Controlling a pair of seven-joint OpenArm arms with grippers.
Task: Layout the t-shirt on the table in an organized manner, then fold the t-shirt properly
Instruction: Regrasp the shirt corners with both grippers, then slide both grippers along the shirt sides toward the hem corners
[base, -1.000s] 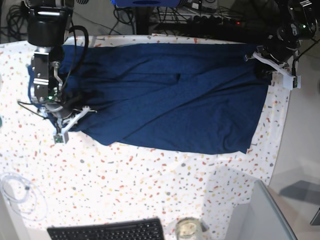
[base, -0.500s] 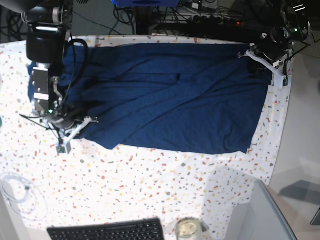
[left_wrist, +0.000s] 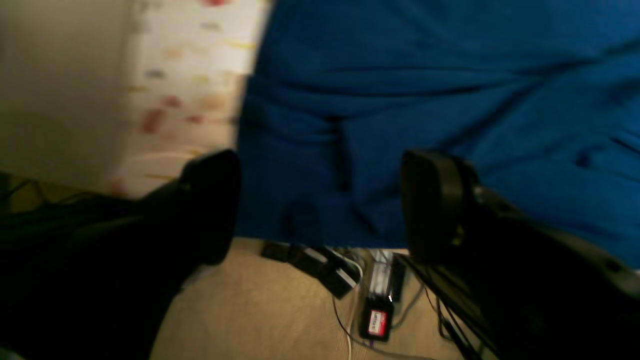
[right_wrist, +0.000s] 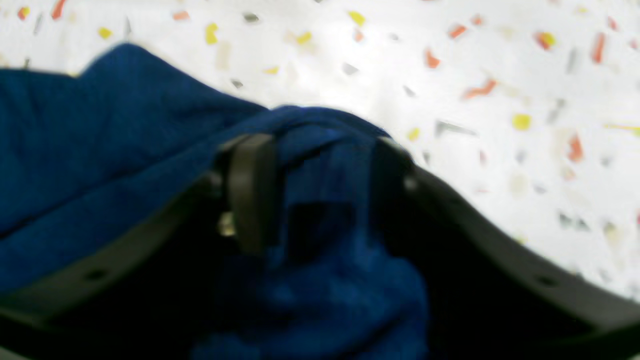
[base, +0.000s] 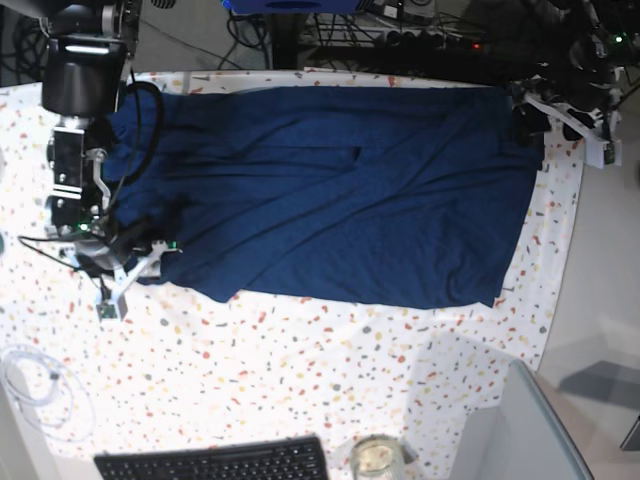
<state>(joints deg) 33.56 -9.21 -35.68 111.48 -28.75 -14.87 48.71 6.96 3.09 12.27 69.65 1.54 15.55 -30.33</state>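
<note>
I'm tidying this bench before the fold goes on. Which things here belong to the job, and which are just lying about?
Belongs to the job:
t-shirt
table
left gripper
right gripper

Just lying about:
keyboard
jar
coiled white cable

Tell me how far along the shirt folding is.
Done: the t-shirt lies spread lengthwise across the table, wrinkles remaining. In hand: the left hand gapes above one end, while cloth sits between the right hand fingers. Left: smoothing and every fold.
</note>
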